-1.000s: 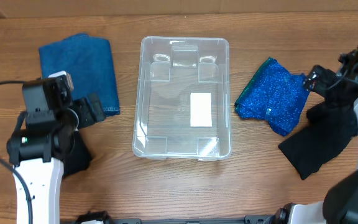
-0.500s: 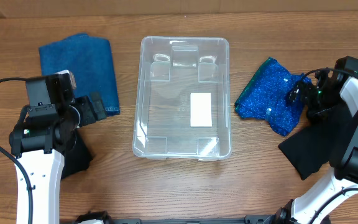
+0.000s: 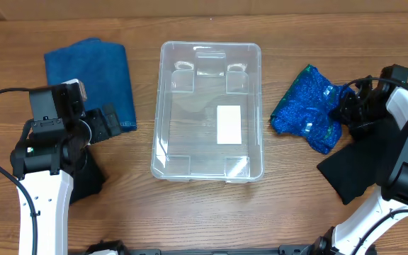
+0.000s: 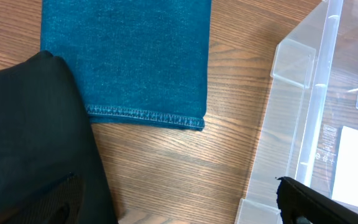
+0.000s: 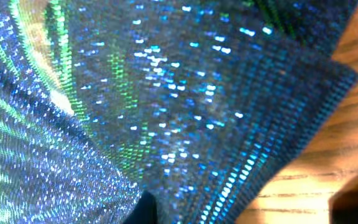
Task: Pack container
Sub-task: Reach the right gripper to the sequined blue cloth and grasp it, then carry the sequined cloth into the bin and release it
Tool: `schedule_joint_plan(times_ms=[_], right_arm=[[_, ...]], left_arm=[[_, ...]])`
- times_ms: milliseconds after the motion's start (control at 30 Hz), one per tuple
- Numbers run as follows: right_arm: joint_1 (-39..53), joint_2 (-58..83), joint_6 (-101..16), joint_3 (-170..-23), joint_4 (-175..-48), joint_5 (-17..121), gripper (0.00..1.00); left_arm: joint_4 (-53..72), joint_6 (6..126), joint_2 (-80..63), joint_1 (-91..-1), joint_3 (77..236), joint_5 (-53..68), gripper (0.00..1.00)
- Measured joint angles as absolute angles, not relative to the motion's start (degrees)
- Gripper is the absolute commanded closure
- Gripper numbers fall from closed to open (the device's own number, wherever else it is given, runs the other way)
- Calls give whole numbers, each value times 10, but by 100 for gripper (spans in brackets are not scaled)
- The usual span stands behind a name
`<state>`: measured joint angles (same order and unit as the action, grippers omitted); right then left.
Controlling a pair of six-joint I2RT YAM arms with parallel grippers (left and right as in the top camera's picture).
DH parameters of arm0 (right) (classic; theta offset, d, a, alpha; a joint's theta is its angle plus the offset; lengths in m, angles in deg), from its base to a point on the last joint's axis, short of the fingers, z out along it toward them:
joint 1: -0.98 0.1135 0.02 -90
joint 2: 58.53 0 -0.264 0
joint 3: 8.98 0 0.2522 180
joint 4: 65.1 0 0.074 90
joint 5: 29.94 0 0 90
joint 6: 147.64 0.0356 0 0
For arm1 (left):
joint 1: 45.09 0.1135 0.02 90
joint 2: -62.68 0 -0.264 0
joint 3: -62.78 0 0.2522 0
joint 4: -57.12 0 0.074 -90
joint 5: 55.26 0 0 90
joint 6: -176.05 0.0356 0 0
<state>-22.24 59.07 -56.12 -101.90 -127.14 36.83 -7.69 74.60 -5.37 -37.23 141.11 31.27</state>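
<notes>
The sequined cloth (image 3: 307, 110) has crumpled on the wooden table (image 3: 204, 212) beside the container (image 3: 190, 127).

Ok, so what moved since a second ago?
The right tool swung in from the right onto the sparkly blue cloth, which has crumpled a little and shows more green. The tool has just clamped it. The left tool shifted slightly, then held. The container, the blue towel and the black cloth stayed put.
</notes>
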Motion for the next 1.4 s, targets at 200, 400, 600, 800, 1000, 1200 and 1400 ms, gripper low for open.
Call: schedule_joint_plan(times_ms=[200, 400, 600, 800, 1000, 1200, 1400], right_arm=[[-222, 593, -561, -1073, -1347, 338, 96], [-192, 578, -579, -1282, -1471, 307, 96], [-72, 510, -590, -1460, -1536, 300, 96], [137, 495, -589, -1483, -1534, 297, 96], [254, 496, -486, -1403, -1432, 390, 96], [257, 498, -367, -1241, -1272, 416, 96], [257, 499, -343, -1169, -1180, 377, 96]], left_arm=[[-76, 746, -54, -372, 1411, 313, 0], [-77, 746, -54, -372, 1412, 313, 0], [-77, 746, -54, -372, 1412, 313, 0], [-77, 746, -54, -372, 1412, 313, 0], [-77, 746, -54, -372, 1412, 313, 0], [-77, 746, -54, -372, 1412, 313, 0], [-77, 746, -54, -372, 1412, 313, 0]])
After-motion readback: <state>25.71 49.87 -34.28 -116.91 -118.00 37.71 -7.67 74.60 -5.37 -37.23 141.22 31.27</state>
